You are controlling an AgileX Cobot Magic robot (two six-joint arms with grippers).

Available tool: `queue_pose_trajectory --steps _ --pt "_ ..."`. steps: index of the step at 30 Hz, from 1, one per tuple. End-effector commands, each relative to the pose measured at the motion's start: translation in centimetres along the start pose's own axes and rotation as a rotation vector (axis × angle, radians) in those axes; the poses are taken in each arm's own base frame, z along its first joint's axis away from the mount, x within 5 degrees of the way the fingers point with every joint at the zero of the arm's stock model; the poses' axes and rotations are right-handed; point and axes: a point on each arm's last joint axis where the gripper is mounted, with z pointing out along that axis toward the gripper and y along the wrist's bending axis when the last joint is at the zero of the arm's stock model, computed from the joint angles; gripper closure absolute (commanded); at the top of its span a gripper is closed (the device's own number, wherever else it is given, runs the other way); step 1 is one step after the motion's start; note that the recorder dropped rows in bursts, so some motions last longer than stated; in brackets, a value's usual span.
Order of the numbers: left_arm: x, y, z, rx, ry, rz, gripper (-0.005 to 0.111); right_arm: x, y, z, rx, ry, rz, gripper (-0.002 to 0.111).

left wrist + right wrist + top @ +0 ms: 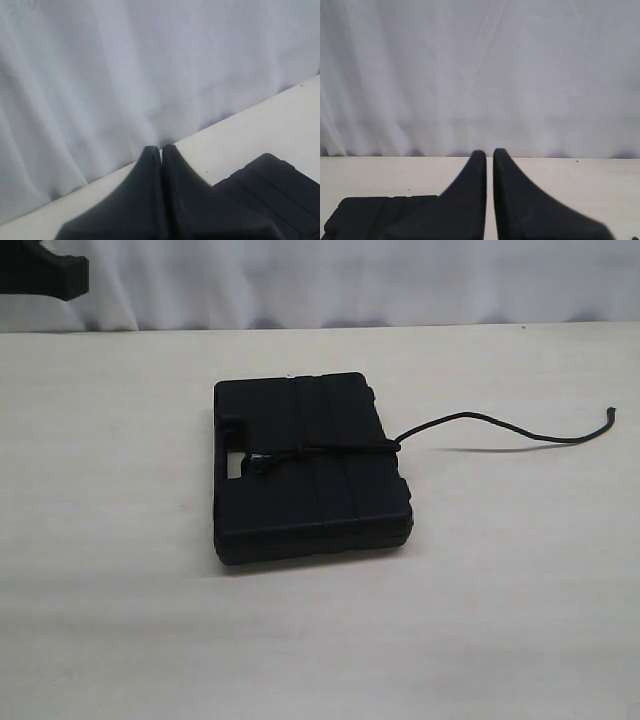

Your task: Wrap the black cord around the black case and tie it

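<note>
The black case [310, 468] lies flat in the middle of the table. The black cord [500, 427] crosses its top, with a knot near the handle cut-out [268, 460], and its free end trails off to the right, tip raised. My left gripper [161, 148] is shut and empty, held high above the table, with a corner of the case [272, 187] below it. My right gripper [489, 151] is also shut with nothing in it, only a thin slit between its fingers; the case [370, 215] shows beneath it. Neither gripper touches the case or cord.
A white curtain [350, 280] hangs along the table's far edge. A dark part of the robot [45, 270] shows at the top left of the exterior view. The pale tabletop [150, 640] surrounds the case.
</note>
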Motion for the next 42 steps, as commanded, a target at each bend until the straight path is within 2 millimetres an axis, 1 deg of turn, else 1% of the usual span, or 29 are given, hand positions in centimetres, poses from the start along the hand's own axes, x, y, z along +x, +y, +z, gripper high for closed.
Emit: queue_pose_trajectory --steps 1,7,12,15,19,21,27,31,42 --pt "-0.2 0.0 -2.9 0.001 -0.058 -0.043 0.107 0.5 -0.1 -0.9 0.007 -0.024 0.012 0.104" --pt "-0.9 -0.5 -7.1 0.073 -0.156 -0.044 0.107 0.6 -0.1 -1.8 0.004 -0.036 0.018 0.104" --pt "-0.8 -0.4 -11.1 0.051 -0.267 -0.066 0.107 0.7 -0.1 -1.8 0.002 -0.028 0.039 0.104" --pt "-0.6 -0.4 -12.9 0.057 -0.320 -0.090 0.107 0.7 -0.1 -1.8 0.001 -0.021 0.084 0.104" --pt "-0.2 -0.5 -14.7 0.061 -0.372 -0.091 0.107 0.8 -0.1 -1.8 0.000 -0.015 0.107 0.104" --pt "-0.1 -0.9 -15.1 0.102 -0.375 -0.104 0.107 0.8 -0.1 -1.8 0.000 -0.015 0.107 0.104" --pt "0.3 -2.3 -15.3 0.254 -0.327 -0.086 0.107 0.8 -0.1 -1.8 0.000 -0.015 0.107 0.104" --pt "0.5 -2.8 -15.4 0.314 -0.307 -0.073 0.107 0.8 -0.1 -1.8 0.000 -0.015 0.107 0.104" --pt "0.5 -2.9 -15.4 0.321 -0.305 -0.072 0.107 0.8 -0.1 -1.8 0.000 -0.014 0.107 0.104"
